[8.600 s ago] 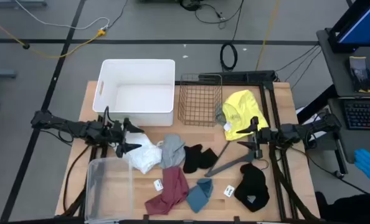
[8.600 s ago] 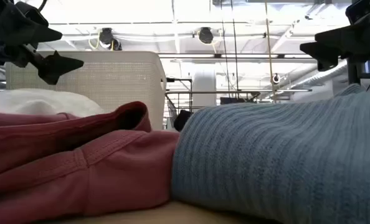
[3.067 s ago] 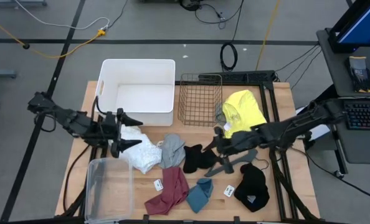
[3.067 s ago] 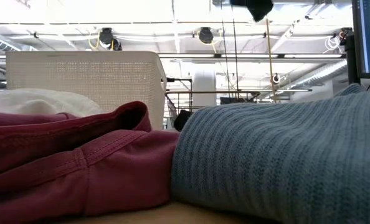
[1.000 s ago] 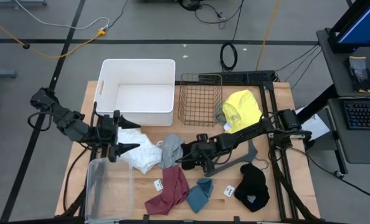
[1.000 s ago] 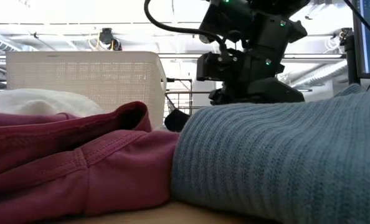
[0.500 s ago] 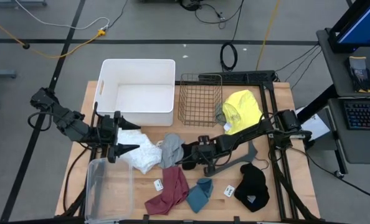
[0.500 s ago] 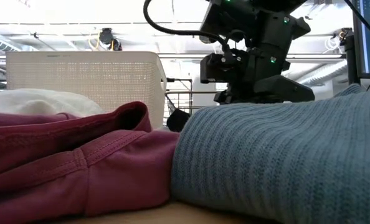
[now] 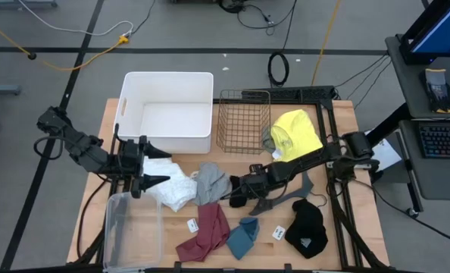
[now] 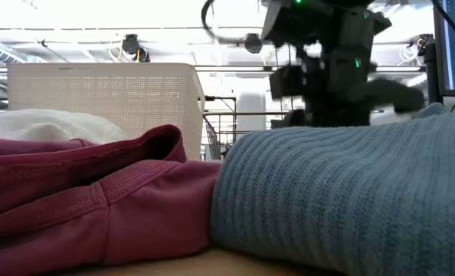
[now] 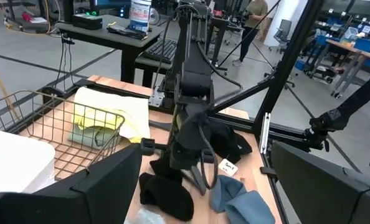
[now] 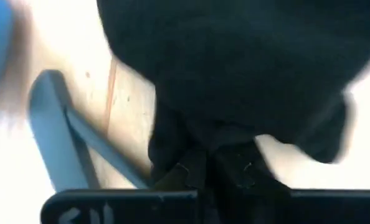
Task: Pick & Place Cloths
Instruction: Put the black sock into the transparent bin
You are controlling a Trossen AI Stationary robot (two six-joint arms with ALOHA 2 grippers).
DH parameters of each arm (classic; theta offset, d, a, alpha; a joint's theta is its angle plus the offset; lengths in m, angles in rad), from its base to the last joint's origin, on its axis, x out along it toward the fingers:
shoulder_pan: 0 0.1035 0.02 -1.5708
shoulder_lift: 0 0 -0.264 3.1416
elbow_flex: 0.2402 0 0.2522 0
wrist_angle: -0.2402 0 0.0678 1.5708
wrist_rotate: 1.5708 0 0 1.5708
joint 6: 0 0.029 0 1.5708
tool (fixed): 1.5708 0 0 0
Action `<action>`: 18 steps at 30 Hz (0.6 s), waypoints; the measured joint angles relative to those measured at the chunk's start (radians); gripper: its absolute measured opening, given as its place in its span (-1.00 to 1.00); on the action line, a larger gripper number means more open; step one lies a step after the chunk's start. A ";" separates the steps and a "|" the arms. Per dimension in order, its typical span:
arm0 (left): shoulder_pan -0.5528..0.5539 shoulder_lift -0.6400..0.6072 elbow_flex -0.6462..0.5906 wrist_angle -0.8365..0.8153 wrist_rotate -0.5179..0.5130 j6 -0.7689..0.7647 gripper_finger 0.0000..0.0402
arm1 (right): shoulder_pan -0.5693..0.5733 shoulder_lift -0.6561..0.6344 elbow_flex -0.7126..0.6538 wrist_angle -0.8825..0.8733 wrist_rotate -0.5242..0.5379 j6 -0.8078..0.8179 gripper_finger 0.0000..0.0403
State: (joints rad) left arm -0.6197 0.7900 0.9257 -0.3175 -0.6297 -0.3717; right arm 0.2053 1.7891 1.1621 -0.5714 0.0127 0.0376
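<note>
Fingers of the right pincer (image 9: 244, 192) had just snapped shut on the black cloth (image 9: 239, 199) beside the hanger (image 9: 285, 199), so a lift looked next. Left pincer (image 9: 151, 161) hung open over the white cloth (image 9: 172, 186).

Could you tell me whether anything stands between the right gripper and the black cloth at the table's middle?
Nothing visible does. The right gripper is shut on the black cloth, as the right wrist view shows. The grey hanger lies just beside it, touching the cloth's edge.
</note>
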 joint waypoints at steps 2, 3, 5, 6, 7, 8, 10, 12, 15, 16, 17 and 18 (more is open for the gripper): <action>0.001 0.009 0.000 0.038 0.000 0.009 0.81 | -0.002 -0.057 0.003 0.021 0.000 0.001 -0.99; 0.001 0.016 0.000 0.060 0.000 0.019 0.81 | -0.002 -0.086 0.004 0.027 -0.006 0.003 -0.99; 0.001 0.036 0.000 0.115 0.000 0.044 0.81 | -0.001 -0.138 0.003 0.036 -0.020 0.005 -0.99; 0.001 0.048 0.000 0.139 0.000 0.060 0.81 | 0.000 -0.164 0.003 0.046 -0.020 0.009 -0.99; 0.002 0.063 0.000 0.163 0.000 0.075 0.81 | 0.001 -0.190 0.003 0.065 -0.022 0.019 -0.99; 0.002 0.079 0.000 0.193 0.000 0.088 0.81 | 0.000 -0.219 0.003 0.084 -0.022 0.031 -1.00; 0.002 0.111 0.000 0.243 0.000 0.119 0.81 | -0.001 -0.278 0.004 0.111 -0.020 0.042 -1.00; 0.002 0.146 0.000 0.300 0.000 0.157 0.81 | -0.001 -0.328 0.004 0.150 -0.018 0.053 -1.00; 0.003 0.201 0.000 0.400 0.000 0.226 0.81 | 0.000 -0.400 0.004 0.208 -0.021 0.059 -1.00; 0.003 0.220 0.000 0.440 0.000 0.252 0.81 | 0.000 -0.426 0.004 0.238 -0.023 0.060 -1.00; 0.003 0.241 0.000 0.484 0.000 0.279 0.81 | 0.001 -0.450 0.004 0.260 -0.026 0.060 -1.00; 0.004 0.261 0.000 0.530 -0.001 0.307 0.81 | 0.001 -0.471 0.004 0.283 -0.038 0.065 -1.00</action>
State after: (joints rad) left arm -0.6157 1.0514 0.9253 0.2123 -0.6304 -0.0646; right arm 0.2066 1.3186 1.1664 -0.2883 -0.0254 0.1023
